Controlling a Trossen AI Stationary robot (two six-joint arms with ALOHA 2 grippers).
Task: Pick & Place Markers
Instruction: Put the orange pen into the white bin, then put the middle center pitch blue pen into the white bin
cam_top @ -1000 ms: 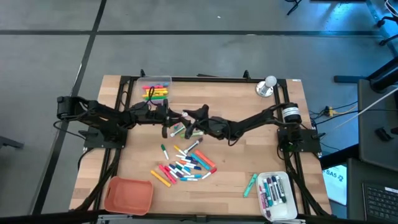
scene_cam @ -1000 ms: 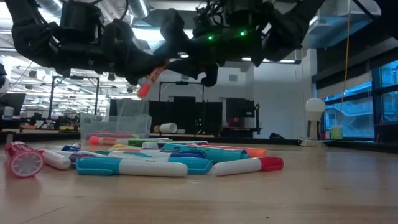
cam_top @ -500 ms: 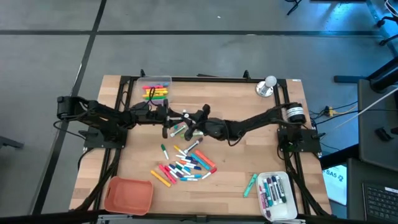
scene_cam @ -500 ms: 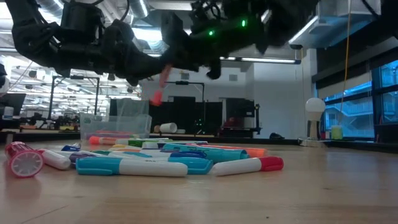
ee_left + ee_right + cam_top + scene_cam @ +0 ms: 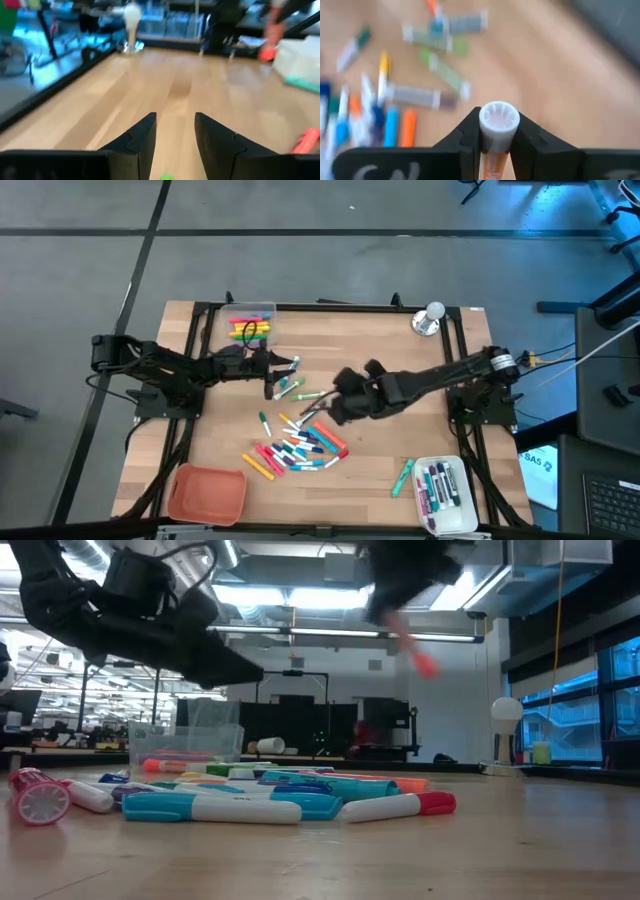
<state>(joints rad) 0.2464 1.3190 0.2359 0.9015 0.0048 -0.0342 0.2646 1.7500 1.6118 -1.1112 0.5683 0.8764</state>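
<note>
Reaching mid-table, right hand (image 5: 495,145) grips orange marker (image 5: 497,127) (raised).

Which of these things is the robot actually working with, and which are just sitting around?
Part of the job:
- loose markers
- orange marker in the right gripper
- clear bin and white tray holding markers

Lying about:
- white light bulb on a silver stand
- orange tray
</note>
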